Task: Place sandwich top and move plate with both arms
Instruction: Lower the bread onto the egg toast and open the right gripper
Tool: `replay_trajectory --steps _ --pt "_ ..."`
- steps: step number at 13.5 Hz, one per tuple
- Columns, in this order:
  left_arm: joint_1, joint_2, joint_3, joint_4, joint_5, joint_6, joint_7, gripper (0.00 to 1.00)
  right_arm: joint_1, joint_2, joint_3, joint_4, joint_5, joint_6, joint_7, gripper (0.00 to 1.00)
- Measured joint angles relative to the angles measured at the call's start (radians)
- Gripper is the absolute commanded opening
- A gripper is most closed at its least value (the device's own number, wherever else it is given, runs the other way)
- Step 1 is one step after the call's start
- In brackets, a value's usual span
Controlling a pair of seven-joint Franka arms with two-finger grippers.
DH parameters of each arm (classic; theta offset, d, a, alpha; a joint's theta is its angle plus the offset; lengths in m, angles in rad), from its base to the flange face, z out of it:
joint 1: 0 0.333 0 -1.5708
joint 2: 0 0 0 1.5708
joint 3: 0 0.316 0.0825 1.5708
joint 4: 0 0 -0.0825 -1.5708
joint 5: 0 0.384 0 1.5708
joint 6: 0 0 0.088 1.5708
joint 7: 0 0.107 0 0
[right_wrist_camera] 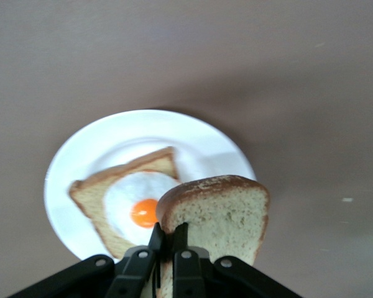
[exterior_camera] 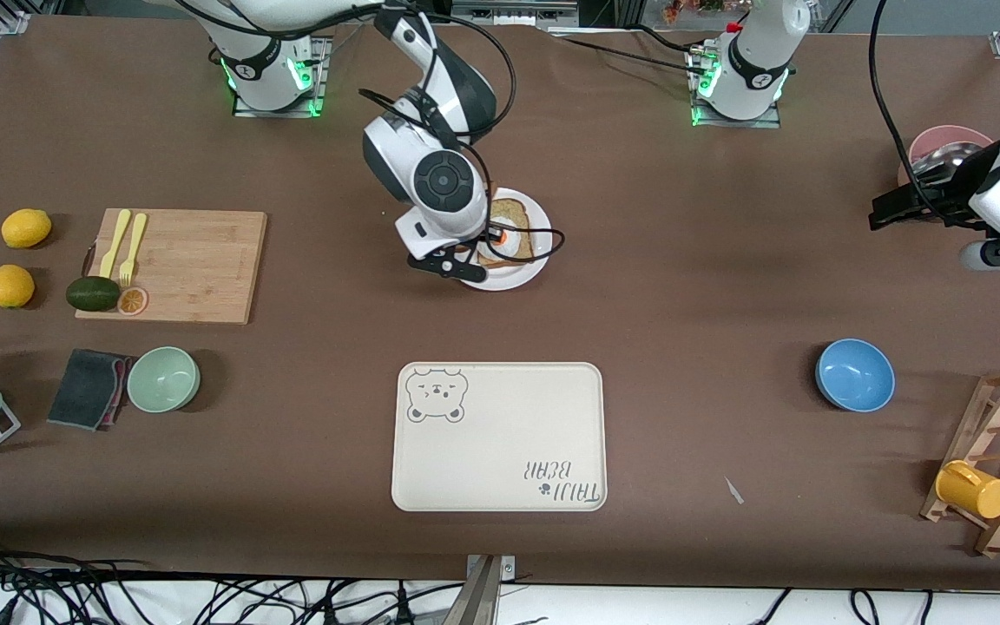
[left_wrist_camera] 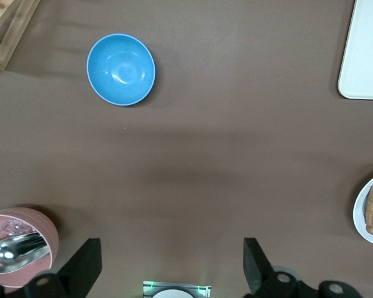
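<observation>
Bread first: your sandwich top (right_wrist_camera: 227, 214) hangs pinched in the right gripper (right_wrist_camera: 168, 239) jaws, over the plate (right_wrist_camera: 93, 149) and its egg slice (right_wrist_camera: 127, 198). You're mid-placement; next, lower it square onto the egg, then release. Your left gripper (left_wrist_camera: 168, 264) waits, jaws open, above bare tabletop (left_wrist_camera: 236, 155).

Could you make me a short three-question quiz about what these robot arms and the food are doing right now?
1. True or false: the right gripper holds the sandwich top over the plate.
2. What lies on the bread slice on the plate?
3. The left gripper is: A) open, B) shut on a spoon.

Key: 1 true; 2 a fried egg; 3 A.
</observation>
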Motion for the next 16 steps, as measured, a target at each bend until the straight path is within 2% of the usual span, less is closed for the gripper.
replay_trajectory --steps 2,3,4,5,6,7,13,16 --pt "0.000 0.000 -0.002 0.000 0.000 0.000 -0.001 1.00 0.012 0.029 0.000 0.003 0.003 0.024 0.004 0.00" --pt "0.000 0.000 -0.002 0.000 0.000 0.000 -0.002 1.00 0.020 0.041 0.000 0.003 0.003 0.032 0.004 0.03" --pt "0.000 0.000 -0.002 0.000 0.000 0.000 -0.002 1.00 0.027 0.051 -0.001 0.004 0.003 0.045 0.007 0.20" --pt "0.000 0.001 -0.002 0.000 0.000 0.000 -0.002 1.00 0.032 0.060 -0.001 0.004 0.003 0.065 0.009 0.32" --pt "0.000 0.002 -0.002 -0.001 0.000 0.000 -0.003 1.00 0.035 0.067 -0.001 0.005 0.003 0.090 0.011 0.57" --pt "0.000 0.005 -0.003 -0.001 0.000 0.000 -0.003 1.00 0.037 0.072 -0.001 0.006 0.003 0.120 0.017 1.00" --pt "0.000 0.020 -0.003 -0.002 0.000 0.000 -0.003 1.00 0.048 0.071 -0.010 0.033 -0.062 0.161 0.027 1.00" --pt "0.001 0.026 -0.003 -0.002 -0.013 0.000 -0.002 1.00 0.031 0.017 -0.058 0.054 -0.067 0.124 -0.012 1.00"
